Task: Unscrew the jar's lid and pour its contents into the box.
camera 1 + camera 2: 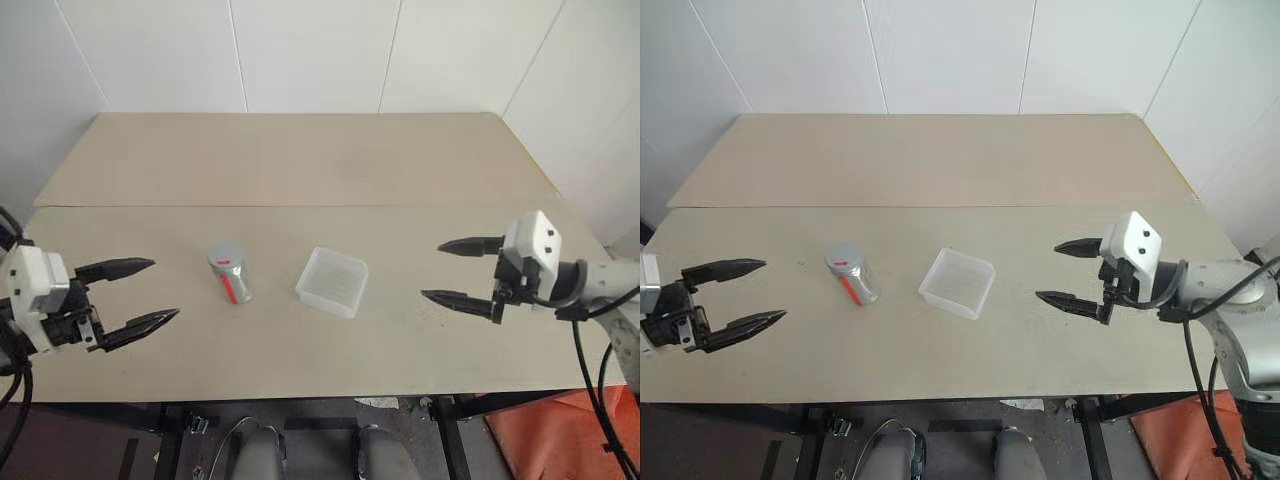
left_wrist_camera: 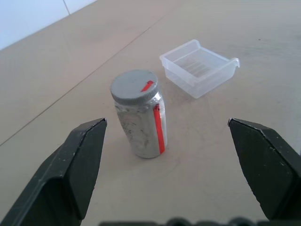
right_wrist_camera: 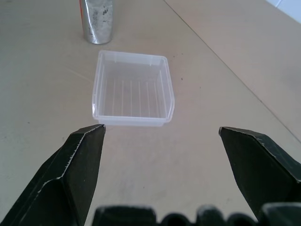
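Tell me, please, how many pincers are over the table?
2. The left pincer is open at the table's left side, facing the jar. The right pincer is open at the right side, facing the box. None seems hidden.

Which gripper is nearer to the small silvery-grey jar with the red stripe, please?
The left gripper: it hovers open just to the jar's left. The right gripper, also open, is beyond the translucent box.
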Available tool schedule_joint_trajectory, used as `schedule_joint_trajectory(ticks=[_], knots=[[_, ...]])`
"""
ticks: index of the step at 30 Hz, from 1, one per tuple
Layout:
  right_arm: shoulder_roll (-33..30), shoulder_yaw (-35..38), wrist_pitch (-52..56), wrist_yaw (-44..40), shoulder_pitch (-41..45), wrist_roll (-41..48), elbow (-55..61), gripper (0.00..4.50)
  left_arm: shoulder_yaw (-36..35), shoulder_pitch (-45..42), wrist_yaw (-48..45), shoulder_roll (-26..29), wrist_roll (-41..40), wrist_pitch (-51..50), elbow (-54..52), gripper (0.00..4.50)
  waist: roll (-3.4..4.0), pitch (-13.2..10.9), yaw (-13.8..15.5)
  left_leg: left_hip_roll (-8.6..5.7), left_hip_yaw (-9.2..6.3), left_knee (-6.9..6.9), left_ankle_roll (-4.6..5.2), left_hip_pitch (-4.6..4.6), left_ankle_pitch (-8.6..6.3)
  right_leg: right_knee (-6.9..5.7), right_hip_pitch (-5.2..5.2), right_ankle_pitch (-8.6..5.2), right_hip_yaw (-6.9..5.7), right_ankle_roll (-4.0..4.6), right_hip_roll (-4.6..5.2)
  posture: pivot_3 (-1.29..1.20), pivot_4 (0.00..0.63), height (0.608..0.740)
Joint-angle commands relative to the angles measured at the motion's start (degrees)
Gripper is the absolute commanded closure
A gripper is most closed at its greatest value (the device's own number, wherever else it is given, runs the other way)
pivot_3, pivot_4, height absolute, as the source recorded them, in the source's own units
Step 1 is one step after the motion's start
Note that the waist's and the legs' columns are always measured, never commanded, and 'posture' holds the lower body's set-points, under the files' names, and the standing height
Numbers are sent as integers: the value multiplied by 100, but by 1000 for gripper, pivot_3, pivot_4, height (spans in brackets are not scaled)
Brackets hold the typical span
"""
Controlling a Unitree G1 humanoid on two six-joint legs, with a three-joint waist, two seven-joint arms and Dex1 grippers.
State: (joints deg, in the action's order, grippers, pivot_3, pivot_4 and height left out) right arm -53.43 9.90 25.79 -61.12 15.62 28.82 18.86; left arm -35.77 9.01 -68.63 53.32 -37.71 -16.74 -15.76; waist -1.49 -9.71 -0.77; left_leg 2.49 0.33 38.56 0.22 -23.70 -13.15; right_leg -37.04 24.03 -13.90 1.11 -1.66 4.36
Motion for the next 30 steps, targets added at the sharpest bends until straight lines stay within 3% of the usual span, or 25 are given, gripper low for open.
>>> schedule_joint_trajectory(ticks=[1,8,19,30], knots=[[29,-6,-177,27,140,-84,-39,0,-232,83,77,-70,-92,-6,-238,13,0,0,1,0,0,0,0,-1,0,0,1,0,0,0,0,0,150,740],[67,54,-54,6,208,36,63,0,-154,251,599,-510,-272,-212,-757,13,-1,0,7,-1,0,0,0,-1,0,0,-2,0,0,0,1,0,150,740],[127,-162,-185,-69,563,-99,-201,0,509,906,2469,-1707,371,-439,-1997,13,-1,1,-1,-1,1,0,0,10,0,-2,-8,1,5,1,-1,0,150,740],[295,-507,362,-300,1080,440,178,0,2271,276,4904,-3101,1651,-826,-2406,13,-2,1,59,-7,-12,1,-1,55,-1,13,-74,2,-6,2,1,0,150,740]])
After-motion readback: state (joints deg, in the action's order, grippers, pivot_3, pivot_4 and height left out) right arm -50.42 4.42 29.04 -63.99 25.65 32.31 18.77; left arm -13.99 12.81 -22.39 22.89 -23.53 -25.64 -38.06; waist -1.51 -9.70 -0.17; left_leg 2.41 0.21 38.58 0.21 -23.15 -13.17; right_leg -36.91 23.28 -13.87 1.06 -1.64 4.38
